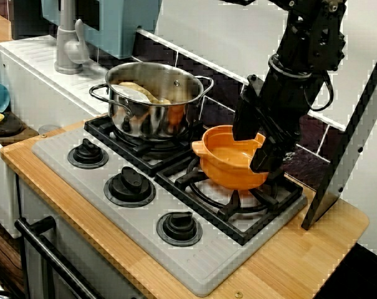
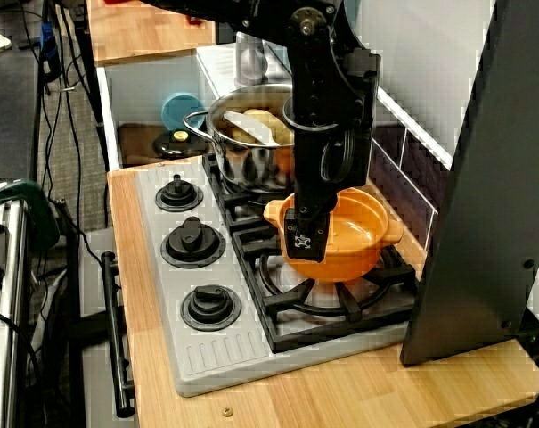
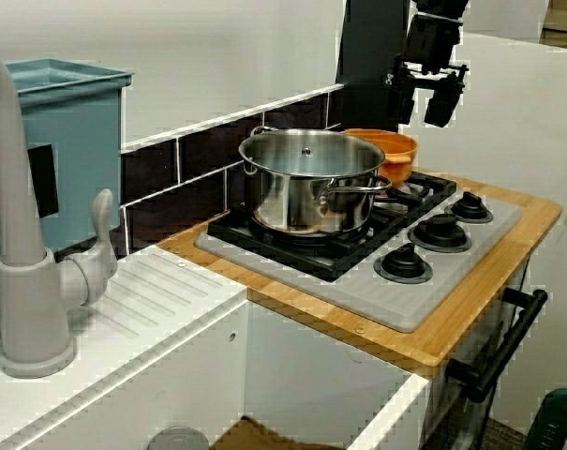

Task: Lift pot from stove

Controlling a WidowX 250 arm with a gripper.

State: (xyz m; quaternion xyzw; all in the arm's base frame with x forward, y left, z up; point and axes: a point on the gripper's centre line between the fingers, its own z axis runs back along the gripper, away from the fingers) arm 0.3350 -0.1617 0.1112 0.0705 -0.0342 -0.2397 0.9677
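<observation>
Item: pot (image 1: 230,163), orange, sitting on stove (image 1: 144,205), right-hand grate, 3 o'clock of steel pot (image 1: 152,99).
Gripper (image 1: 258,146): we are seeing fingers spread, still above pot, near its rim; contact apparently not yet made, side view unclear.

The pot (image 1: 230,163) sits on the stove (image 1: 176,193) beside the steel pot (image 1: 152,98)

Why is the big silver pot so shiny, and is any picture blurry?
In the front view the steel pot mirrors the orange pot on its side; in the sink-side view it shows bright glare streaks; no view looks blurry, and the gripper stays sharp.
</observation>
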